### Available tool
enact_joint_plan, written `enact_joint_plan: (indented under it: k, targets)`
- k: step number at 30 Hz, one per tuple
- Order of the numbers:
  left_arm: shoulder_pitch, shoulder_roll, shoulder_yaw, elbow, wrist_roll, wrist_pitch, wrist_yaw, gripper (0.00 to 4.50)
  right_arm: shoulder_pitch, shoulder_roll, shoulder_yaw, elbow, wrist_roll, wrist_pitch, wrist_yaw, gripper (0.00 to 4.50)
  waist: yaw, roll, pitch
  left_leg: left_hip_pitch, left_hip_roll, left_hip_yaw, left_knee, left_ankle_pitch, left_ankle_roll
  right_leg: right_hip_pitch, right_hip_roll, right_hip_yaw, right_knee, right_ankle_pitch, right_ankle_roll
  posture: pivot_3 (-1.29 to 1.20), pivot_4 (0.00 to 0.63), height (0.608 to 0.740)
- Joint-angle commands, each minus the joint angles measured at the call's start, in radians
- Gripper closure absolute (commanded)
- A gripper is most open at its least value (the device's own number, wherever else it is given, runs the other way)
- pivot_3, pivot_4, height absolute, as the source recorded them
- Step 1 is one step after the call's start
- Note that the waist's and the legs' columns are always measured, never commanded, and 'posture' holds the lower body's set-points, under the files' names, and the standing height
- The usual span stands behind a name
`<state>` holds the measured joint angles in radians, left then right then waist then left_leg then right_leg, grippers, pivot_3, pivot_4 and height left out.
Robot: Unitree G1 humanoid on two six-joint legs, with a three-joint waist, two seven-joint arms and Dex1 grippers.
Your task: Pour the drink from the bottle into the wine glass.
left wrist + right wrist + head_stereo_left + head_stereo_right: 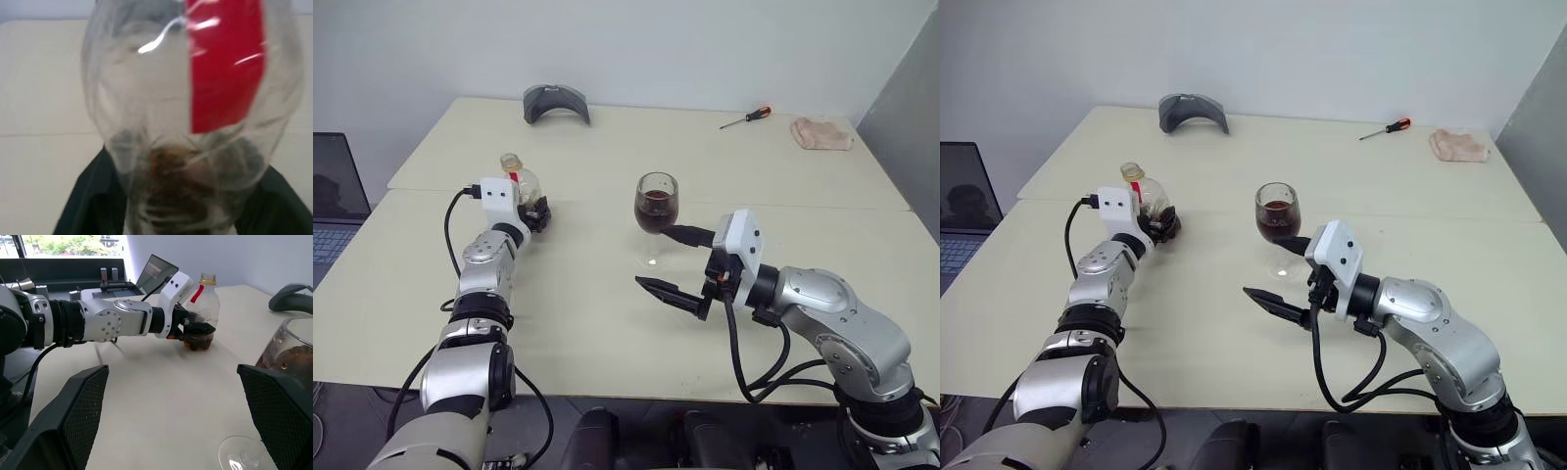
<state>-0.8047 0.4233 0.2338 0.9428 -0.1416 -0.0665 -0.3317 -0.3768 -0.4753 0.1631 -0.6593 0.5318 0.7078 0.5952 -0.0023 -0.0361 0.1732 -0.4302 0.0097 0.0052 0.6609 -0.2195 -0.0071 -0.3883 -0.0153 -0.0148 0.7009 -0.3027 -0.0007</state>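
On the counter (pixel 607 323), the wine glass (pixel 657 204) stood at centre, its bowl half full of dark drink (pixel 657 209), just beyond the right gripper's (pixel 674 262) spread fingers. To its left, the almost empty bottle (pixel 522 186) stood upright between the left gripper's (pixel 536 212) fingers; whether they pinched it could not be told.

walls: pale grey (pixel 705 49) | table: cream (pixel 607 323) | window (pixel 58 245): daylight, possibly trees outside
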Motion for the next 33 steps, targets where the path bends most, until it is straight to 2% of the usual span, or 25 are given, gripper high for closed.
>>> enact_joint_plan:
  k: [1,3,12,17,20,25,33]
  targets:
    - [0.029,0.003,0.004,-0.091,-0.016,-0.017,-0.021,0.51,-0.03,0.014,-0.016,-0.037,0.022,0.005,-0.017,0.0,0.0,0.0,0.0,0.0,0.0,0.0,0.0,0.0,0.0,0.0,0.0,0.0,0.0,0.0,0.0,0.0,0.15,0.74]
    - [0.063,0.004,0.0,-0.151,-0.015,-0.004,-0.02,0.02,-0.032,0.017,-0.019,-0.041,0.026,0.01,-0.02,0.0,-0.001,0.0,0.0,0.0,0.0,0.0,0.0,0.0,0.0,0.0,0.0,0.0,0.0,0.0,0.0,0.0,0.15,0.74]
    - [0.394,-0.014,0.027,-0.75,-0.057,0.209,0.053,0.02,0.043,-0.016,-0.091,-0.085,0.051,0.013,-0.04,0.0,0.0,0.0,0.0,0.0,0.001,0.0,0.0,0.0,0.0,0.0,0.0,0.001,0.0,0.0,0.0,0.0,0.15,0.74]
    - [0.557,-0.041,0.02,-1.031,-0.058,0.309,0.104,0.02,0.241,-0.033,-0.156,-0.036,-0.035,-0.146,-0.029,0.0,0.005,0.0,-0.001,0.0,0.0,0.0,0.0,-0.001,0.001,0.002,-0.001,0.0,-0.003,0.0,0.0,0.0,0.15,0.74]
    - [0.609,-0.061,0.023,-1.095,-0.058,0.351,0.138,0.02,0.342,0.041,-0.222,0.106,-0.103,-0.306,-0.084,0.0,0.004,-0.001,-0.001,0.001,-0.001,0.0,0.0,-0.001,0.001,0.003,-0.002,0.001,-0.003,0.0,0.0,0.0,0.15,0.74]
    - [0.663,-0.096,0.013,-1.138,-0.028,0.347,0.181,0.02,0.331,0.181,-0.306,0.376,-0.3,-0.625,-0.281,0.0,0.0,-0.001,-0.002,0.005,0.0,0.001,-0.002,-0.001,0.001,0.006,-0.001,0.001,-0.002,0.0,0.0,0.0,0.15,0.74]
    - [0.718,-0.13,0.016,-1.166,-0.023,0.313,0.198,0.02,0.251,0.243,-0.31,0.537,-0.357,-0.721,-0.345,0.0,0.0,0.0,-0.002,0.005,0.0,0.002,-0.003,-0.001,0.001,0.005,0.0,0.003,-0.002,0.0,0.0,0.0,0.15,0.74]
